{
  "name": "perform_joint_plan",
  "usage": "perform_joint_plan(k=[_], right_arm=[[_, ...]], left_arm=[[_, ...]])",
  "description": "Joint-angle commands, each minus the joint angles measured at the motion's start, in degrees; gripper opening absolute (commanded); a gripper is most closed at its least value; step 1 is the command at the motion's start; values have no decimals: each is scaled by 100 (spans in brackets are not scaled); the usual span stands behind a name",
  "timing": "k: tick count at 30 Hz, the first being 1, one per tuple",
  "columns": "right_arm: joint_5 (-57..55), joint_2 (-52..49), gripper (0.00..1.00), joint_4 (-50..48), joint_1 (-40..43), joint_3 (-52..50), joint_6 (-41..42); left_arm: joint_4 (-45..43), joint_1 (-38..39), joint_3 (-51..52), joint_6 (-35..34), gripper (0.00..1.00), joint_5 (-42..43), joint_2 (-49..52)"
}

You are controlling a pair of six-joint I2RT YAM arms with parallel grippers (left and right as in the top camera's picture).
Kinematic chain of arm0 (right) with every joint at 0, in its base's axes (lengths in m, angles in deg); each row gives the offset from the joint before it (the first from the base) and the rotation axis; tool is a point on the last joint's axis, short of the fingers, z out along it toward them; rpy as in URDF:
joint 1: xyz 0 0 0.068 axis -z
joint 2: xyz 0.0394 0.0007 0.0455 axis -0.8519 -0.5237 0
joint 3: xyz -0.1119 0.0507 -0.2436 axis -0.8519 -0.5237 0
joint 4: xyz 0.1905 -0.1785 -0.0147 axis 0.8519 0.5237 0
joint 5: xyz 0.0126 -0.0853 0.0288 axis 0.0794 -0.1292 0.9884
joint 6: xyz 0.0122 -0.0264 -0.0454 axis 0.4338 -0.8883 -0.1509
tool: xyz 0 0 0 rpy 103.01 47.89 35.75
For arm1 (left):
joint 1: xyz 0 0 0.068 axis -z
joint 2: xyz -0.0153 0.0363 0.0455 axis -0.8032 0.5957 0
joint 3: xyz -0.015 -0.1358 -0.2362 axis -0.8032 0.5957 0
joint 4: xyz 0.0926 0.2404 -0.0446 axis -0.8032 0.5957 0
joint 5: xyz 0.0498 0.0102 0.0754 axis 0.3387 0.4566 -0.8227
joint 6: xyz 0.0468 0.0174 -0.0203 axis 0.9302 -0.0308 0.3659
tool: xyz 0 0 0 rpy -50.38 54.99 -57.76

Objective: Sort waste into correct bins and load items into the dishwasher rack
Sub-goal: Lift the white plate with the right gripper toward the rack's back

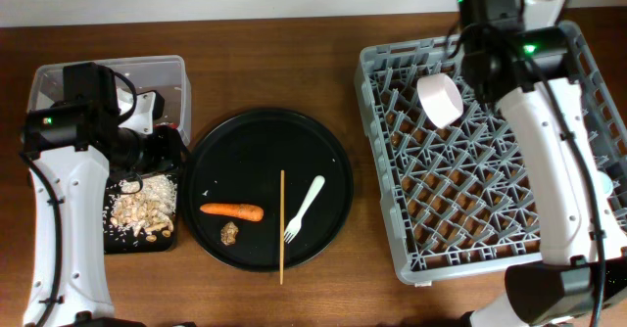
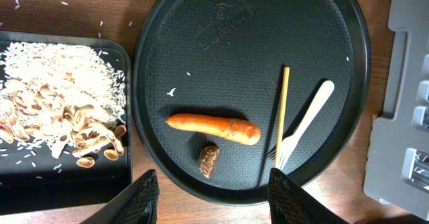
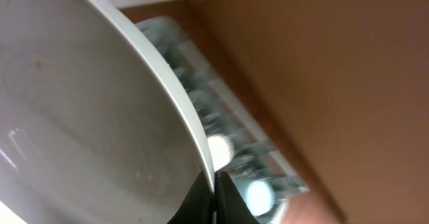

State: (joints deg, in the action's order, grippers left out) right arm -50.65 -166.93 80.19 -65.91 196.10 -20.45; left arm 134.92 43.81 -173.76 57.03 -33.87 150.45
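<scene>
My right gripper is shut on the rim of the white bowl and holds it tilted over the back right of the grey dishwasher rack; the bowl is hidden from above. My left gripper is open and empty, near the left rim of the round black tray. On that tray lie the orange carrot, the brown lump, the chopstick and the white fork. The food scraps lie in the shallow black tray.
The clear tub stands behind the shallow tray, partly covered by my left arm. Rice grains lie in the shallow tray with the scraps. The rack's edge is right of the round tray. Bare wooden table lies between tray and rack.
</scene>
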Motion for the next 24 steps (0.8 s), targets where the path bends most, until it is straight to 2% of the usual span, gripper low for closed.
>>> perform_joint_plan(k=[1,7,10,19,24], right_arm=[[-1167,-203,4,-319,433,9,313],[-1191,-669,4,-634,1069,9,142],[-831,-979,4,-647,1257,7,142],[83,-1797,4,-649,1010,-363,146],[332,-1858,4,-605,942,-658,275]], left_arm=[[33,-28,-68,4,52,87,-35],[24,-28,-68,4,52,85,-35],[-11,-28,-68,2,52,85,-35],[-44,-28,-68,2,52,85,-35],[-37,-28,-68,4,52,85,-35]])
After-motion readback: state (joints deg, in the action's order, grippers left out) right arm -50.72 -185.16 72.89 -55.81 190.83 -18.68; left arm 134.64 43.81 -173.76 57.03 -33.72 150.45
